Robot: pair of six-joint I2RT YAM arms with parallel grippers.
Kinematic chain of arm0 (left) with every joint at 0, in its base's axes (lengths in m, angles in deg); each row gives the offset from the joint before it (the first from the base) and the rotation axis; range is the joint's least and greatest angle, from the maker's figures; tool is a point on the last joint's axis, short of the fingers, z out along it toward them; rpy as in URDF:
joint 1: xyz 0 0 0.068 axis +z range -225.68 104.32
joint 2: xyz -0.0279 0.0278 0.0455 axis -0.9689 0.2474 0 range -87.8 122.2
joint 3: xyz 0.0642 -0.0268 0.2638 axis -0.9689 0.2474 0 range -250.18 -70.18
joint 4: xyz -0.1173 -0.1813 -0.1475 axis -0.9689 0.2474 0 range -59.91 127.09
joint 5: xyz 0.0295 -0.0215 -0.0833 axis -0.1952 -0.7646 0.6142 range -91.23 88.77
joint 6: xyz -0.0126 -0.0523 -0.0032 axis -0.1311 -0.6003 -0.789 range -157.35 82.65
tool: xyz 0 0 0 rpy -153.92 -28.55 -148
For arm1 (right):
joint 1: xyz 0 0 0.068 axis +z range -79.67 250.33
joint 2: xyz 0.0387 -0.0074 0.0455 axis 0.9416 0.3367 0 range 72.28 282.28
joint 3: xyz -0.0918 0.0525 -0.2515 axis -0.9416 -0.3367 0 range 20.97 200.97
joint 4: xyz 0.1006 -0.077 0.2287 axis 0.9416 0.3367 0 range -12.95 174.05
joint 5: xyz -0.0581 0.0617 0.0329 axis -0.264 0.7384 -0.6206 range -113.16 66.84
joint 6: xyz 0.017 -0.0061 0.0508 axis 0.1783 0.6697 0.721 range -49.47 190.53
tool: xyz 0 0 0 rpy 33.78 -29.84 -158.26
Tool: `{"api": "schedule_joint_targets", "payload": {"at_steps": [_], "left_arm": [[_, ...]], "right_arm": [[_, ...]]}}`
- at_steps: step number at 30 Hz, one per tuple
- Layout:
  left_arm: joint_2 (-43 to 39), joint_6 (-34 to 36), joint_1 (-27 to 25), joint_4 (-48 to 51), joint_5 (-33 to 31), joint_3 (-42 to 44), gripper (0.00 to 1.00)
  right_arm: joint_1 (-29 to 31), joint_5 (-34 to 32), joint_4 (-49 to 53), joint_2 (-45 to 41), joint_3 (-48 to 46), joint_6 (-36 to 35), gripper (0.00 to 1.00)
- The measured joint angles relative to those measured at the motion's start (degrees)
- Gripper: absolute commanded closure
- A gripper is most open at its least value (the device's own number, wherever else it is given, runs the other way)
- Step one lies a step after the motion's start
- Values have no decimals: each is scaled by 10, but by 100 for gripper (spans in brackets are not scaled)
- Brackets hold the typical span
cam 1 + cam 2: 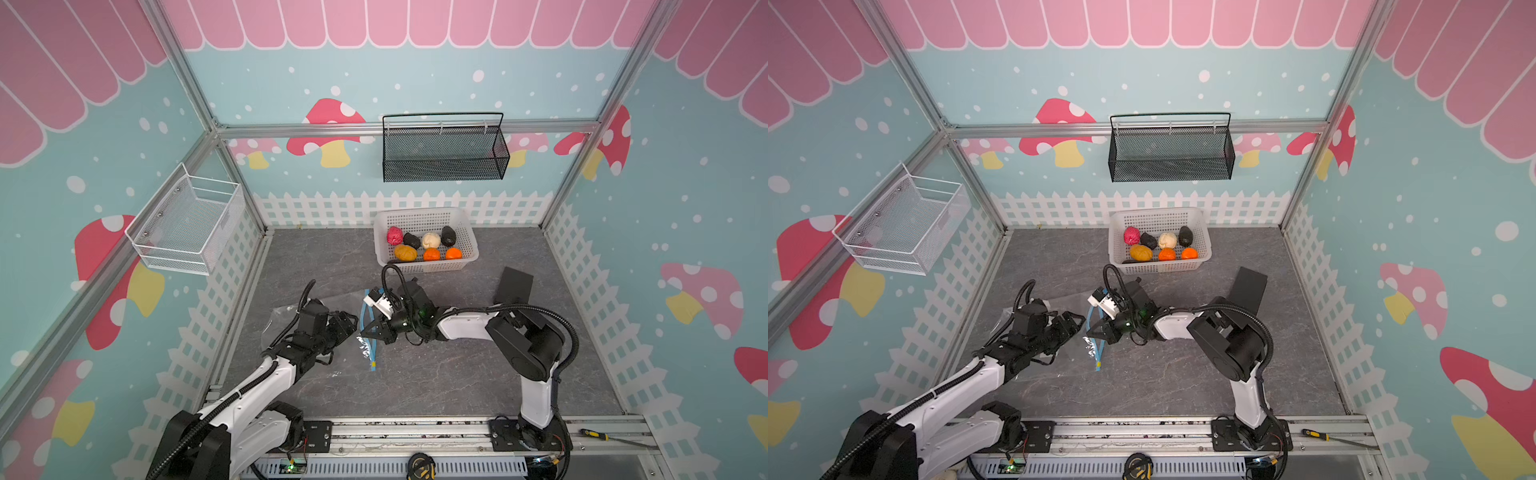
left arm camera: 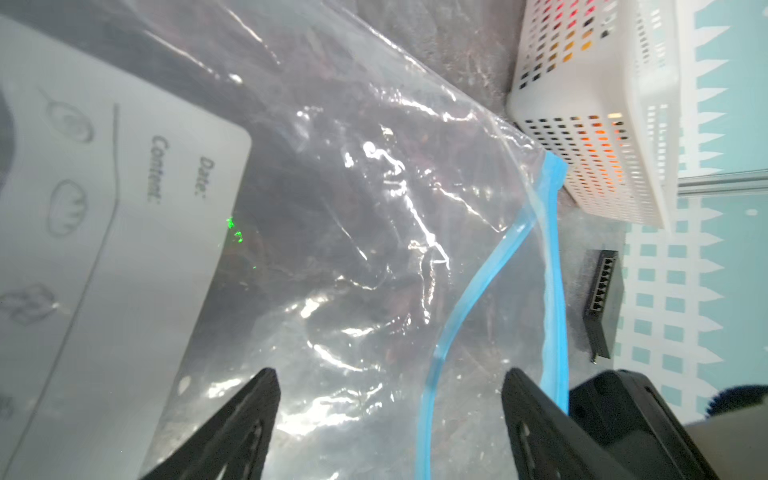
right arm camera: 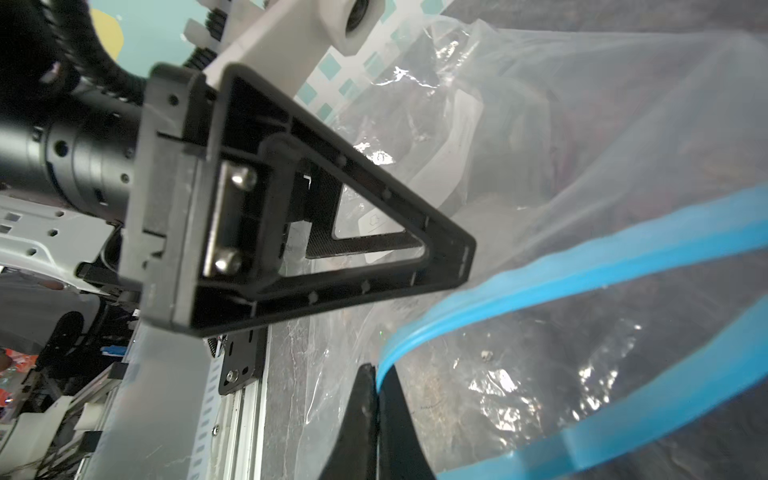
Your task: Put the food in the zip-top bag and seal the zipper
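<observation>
Grey marbled tabletop (image 1: 415,382), pink scallops and painted mushrooms on the walls all round, and here we go. Upper middle in both top views sits the white perforated basket (image 1: 419,216), and the food (image 1: 431,240) is in it. I count 7 lumps: pink-red, cream, yellow-orange, 2 bright orange, 2 black. Nothing is bagged yet.

Left of centre, the zip-top bag (image 1: 282,311) lies crinkled on the tabletop. Its mouth faces the middle of the frame, and the zipper (image 1: 371,355) runs down to a yellow tab (image 1: 373,365) at the lower end.

The right end effector (image 3: 375,386) reaches across and is pinched tight on 1 lip of the blue strip. In the right wrist view the strip runs straight into the closed jaws, and the mouth bows open beyond them. The left end effector (image 2: 390,374) hovers over the bag with its fingers spread wide. The other blue lip passes between them, unpinched.

As for handling, that film looks thin, limp and glossy, so I'd expect it to be slippery and to sag wherever nothing holds it. The blue strip is the firmest part and the sensible place to grip. If the left takes the free lip, the mouth should stay open. The food looks light, soft and rounded. It probably wants a grip across the middle and may roll in the basket.
</observation>
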Motion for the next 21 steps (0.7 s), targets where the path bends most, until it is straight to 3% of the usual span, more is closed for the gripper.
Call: {"api": "schedule_joint_targets", "payload": {"at_steps": [12, 21], "left_arm": [[-13, 63, -23, 72, 0, -84, 36], [26, 131, -85, 118, -37, -144, 45]], "right_arm": [[-19, 34, -33, -5, -10, -92, 100], [-33, 59, -52, -5, -16, -117, 100]]}}
